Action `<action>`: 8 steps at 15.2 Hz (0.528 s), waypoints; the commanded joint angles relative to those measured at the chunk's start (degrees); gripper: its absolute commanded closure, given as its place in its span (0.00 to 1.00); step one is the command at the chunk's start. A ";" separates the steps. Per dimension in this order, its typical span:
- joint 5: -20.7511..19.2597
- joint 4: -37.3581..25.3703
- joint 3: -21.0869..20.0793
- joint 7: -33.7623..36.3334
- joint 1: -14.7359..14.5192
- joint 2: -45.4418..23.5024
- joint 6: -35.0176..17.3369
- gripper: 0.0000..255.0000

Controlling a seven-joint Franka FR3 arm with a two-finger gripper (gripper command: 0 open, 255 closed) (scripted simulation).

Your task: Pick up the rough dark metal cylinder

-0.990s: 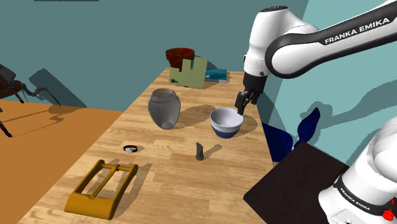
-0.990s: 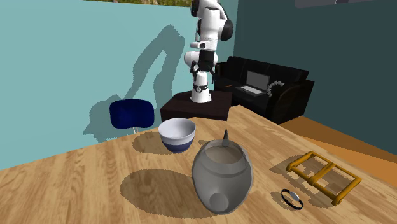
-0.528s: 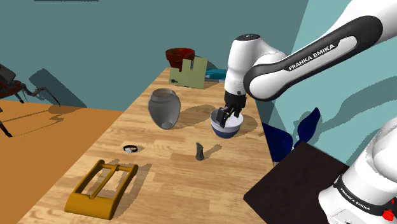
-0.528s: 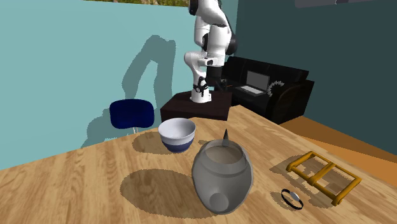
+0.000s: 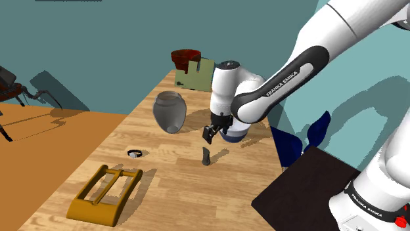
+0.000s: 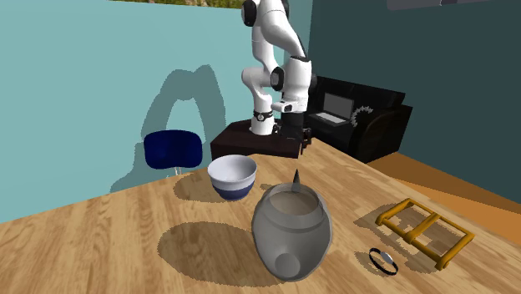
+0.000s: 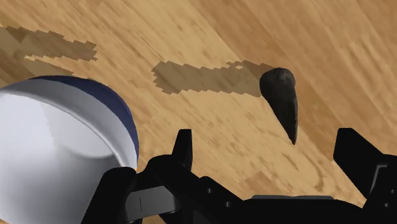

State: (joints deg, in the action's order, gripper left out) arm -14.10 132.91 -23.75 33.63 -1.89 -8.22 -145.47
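The dark cylinder (image 5: pixel 206 156) is small and tapered. It stands on the wooden table (image 5: pixel 167 184) in front of the white and blue bowl (image 5: pixel 232 136). My black gripper (image 5: pixel 211 134) hangs just above and slightly behind the cylinder, not touching it. In the wrist view the cylinder (image 7: pixel 283 98) lies ahead of the gripper (image 7: pixel 267 141), closer to one finger (image 7: pixel 355 154), and the fingers stand apart with nothing between them. The bowl (image 7: pixel 57 140) sits beside the other finger. From the second exterior view, only the cylinder's tip (image 6: pixel 296 175) shows behind the vase.
A grey vase (image 5: pixel 170 111) stands left of the bowl. A small dark ring (image 5: pixel 135 153) and a yellow frame (image 5: pixel 105 192) lie nearer the front. A green block (image 5: pixel 196 75) and a brown bowl (image 5: pixel 185 58) sit at the table's far end. The black stand (image 5: pixel 309 190) is at the lower right.
The arm has swung from beside the bowl toward the shoulder view's left and lowered. The gripper passed over the bowl and now hangs just above the cylinder. Nothing on the table moved.
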 commanded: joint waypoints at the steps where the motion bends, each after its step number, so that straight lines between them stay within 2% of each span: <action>1: -3.55 -2.88 0.74 3.62 -1.16 -4.78 -1.57 0.00; 5: -8.83 -9.67 3.24 9.33 -4.79 -13.73 -3.40 0.00; 8: -10.35 -9.82 4.37 10.53 -5.64 -15.64 -5.05 0.00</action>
State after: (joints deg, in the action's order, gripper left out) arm -23.78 123.52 -19.79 43.49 -7.05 -22.91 -150.03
